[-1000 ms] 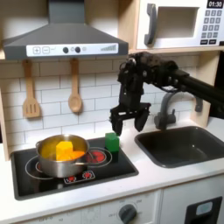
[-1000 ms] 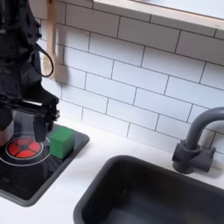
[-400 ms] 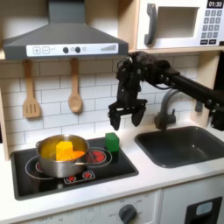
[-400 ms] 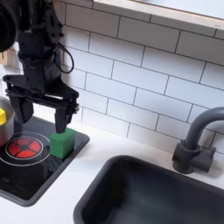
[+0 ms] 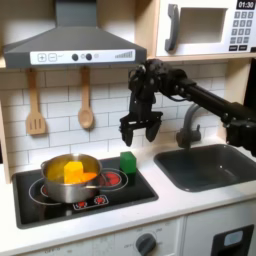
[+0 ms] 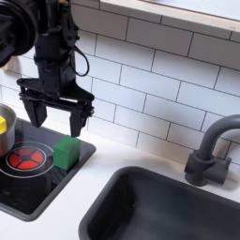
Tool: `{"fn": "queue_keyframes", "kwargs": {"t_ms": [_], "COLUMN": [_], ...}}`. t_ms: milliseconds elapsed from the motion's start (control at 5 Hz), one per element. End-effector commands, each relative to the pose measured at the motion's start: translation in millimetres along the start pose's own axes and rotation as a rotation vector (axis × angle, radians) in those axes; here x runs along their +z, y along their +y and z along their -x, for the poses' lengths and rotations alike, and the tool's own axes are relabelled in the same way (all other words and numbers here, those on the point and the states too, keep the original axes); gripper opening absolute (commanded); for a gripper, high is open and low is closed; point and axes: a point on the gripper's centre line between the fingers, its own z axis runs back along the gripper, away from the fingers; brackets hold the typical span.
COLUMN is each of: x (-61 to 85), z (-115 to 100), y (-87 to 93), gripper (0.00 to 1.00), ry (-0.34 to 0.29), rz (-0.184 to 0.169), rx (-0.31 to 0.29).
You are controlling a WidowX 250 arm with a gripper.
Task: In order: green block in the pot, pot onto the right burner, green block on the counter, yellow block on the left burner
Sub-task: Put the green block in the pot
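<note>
Hand point(image 6: 55, 114) hovering, jaws spread and empty, above the green block point(image 6: 66, 151) beside the pot point(image 5: 70, 176); light, rigid-looking, the cube likely suits a flat-sided pinch.

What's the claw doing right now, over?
Gripper open, hovering above green block. Block on cooktop edge, untouched. Pot on left burner, yellow block inside. Nothing in way.

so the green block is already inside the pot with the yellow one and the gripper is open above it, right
Not quite. The green block is not in the pot; both exterior views show it standing on the black cooktop beside the pot. The yellow block is in the pot, and the gripper does hang open above the green block.
</note>
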Motion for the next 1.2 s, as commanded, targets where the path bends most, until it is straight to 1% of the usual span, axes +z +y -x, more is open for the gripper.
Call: {"fn": "queue_keyframes", "kwargs": {"t_ms": [0, 200, 400, 600, 800, 1000], "x": [-16.3, -22.5, -27.9, -34.6, -40.6, -50.3], "z": [-8, -8, -8, -11, -12, -13], "y": [3.8, 3.9, 2.8, 5.4, 5.9, 5.6], "gripper": [1.00, 1.00, 1.00, 1.00, 1.00, 1.00], "ry": [0.027, 0.039, 0.057, 0.070, 0.083, 0.112], "rz": [-0.011, -0.010, -0.020, -0.022, -0.019, -0.023], "rx": [0.012, 0.011, 0.005, 0.013, 0.013, 0.012]}}
